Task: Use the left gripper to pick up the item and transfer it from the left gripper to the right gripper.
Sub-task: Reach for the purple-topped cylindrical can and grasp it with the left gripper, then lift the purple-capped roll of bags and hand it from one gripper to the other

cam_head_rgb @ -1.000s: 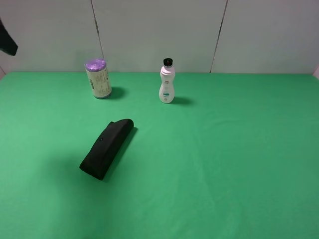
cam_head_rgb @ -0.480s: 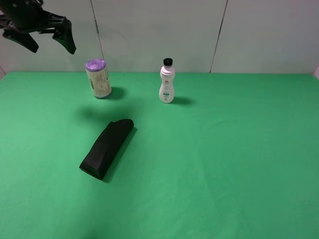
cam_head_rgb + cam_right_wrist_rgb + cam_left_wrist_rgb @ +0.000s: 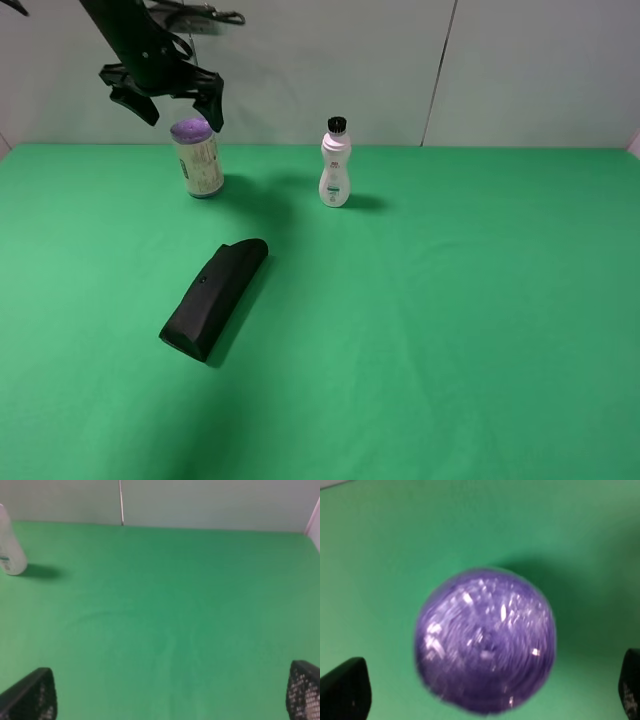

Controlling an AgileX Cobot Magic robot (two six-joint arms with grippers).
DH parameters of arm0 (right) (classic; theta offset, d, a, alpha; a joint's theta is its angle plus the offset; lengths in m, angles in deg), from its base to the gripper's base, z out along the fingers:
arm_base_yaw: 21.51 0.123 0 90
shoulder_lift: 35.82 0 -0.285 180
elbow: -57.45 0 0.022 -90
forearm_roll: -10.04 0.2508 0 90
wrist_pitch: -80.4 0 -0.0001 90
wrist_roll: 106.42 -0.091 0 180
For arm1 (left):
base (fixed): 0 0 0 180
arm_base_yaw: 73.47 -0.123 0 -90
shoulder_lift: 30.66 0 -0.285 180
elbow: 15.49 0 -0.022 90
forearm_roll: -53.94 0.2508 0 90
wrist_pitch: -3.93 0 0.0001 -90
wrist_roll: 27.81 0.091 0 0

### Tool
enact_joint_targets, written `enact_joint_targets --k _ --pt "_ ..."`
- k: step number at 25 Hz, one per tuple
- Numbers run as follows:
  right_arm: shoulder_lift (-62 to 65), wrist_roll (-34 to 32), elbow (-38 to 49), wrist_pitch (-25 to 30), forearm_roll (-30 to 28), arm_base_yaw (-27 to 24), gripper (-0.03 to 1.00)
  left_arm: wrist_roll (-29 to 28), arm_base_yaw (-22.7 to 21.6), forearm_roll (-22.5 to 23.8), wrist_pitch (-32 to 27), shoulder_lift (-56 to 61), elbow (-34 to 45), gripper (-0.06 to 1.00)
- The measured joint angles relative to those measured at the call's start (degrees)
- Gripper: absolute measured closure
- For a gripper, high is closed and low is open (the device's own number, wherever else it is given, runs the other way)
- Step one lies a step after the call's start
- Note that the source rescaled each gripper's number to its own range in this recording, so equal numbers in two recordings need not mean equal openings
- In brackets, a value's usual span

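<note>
The purple-ended, cream-labelled cylindrical canister (image 3: 197, 160) stands untouched at the green table's (image 3: 450, 330) back left, and the black two-fingered left gripper (image 3: 182, 118), off to the side a moment ago, now hovers spread wide directly above it, likely ready to descend.
</note>
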Motion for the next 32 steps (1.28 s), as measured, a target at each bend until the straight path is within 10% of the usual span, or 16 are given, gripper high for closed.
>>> enact_joint_targets --k 19,22,26,32 --pt "0.00 0.00 0.00 0.00 0.00 0.00 -0.03 -2.85 0.64 1.58 5.02 -6.94 -0.89 -0.03" --pt "0.00 0.00 0.00 0.00 0.00 0.00 -0.03 -2.92 0.64 1.58 5.02 -7.12 -0.89 0.22" --pt "0.00 0.00 0.00 0.00 0.00 0.00 -0.03 -3.04 0.64 1.69 5.02 -7.12 -0.89 0.94" --pt "0.00 0.00 0.00 0.00 0.00 0.00 -0.03 -3.04 0.64 1.69 5.04 -7.12 -1.02 0.94"
